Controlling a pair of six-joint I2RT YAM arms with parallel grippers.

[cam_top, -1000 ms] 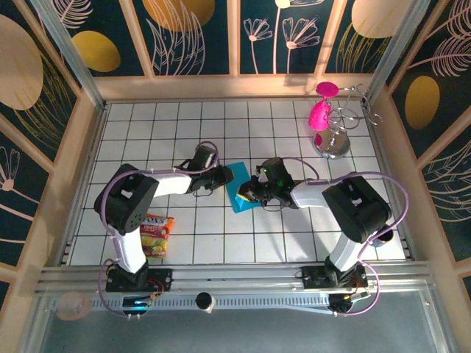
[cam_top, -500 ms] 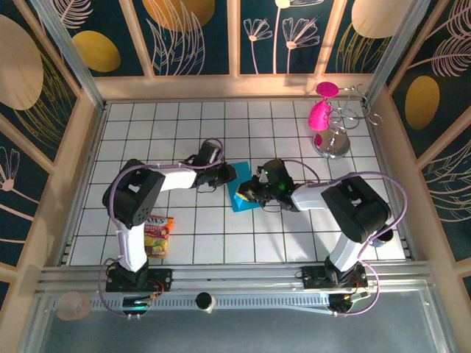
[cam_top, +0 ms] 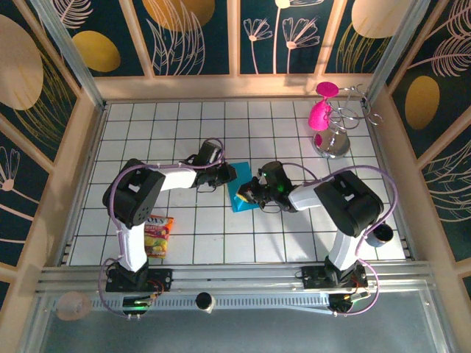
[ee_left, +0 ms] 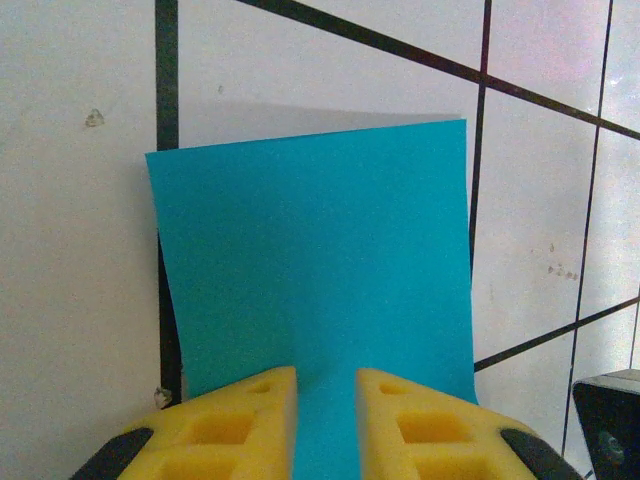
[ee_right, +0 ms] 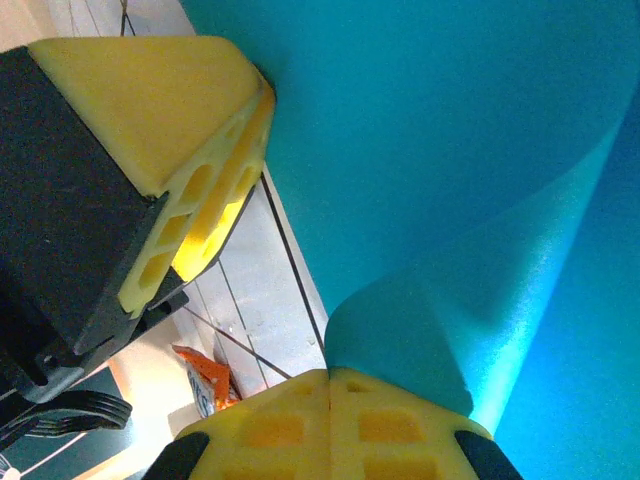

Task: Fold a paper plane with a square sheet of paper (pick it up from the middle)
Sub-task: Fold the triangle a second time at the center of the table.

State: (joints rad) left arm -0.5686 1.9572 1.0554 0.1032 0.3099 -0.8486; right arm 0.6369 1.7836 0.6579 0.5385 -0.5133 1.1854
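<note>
White grid-tiled table [cam_top: 147,132], snack packet [cam_top: 157,234] and pink goblets [cam_top: 321,114] well clear; both arms reach low to centre, right gripper [ee_right: 328,378] pinching the curled square sheet of paper [ee_left: 320,260], left gripper [ee_left: 327,385] narrowly parted at its edge.

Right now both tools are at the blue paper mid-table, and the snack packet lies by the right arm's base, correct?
Not quite. The top view shows the snack packet by the left arm's base, not the right. The rest holds: the left tool and right tool are both at the blue paper mid-table.
</note>
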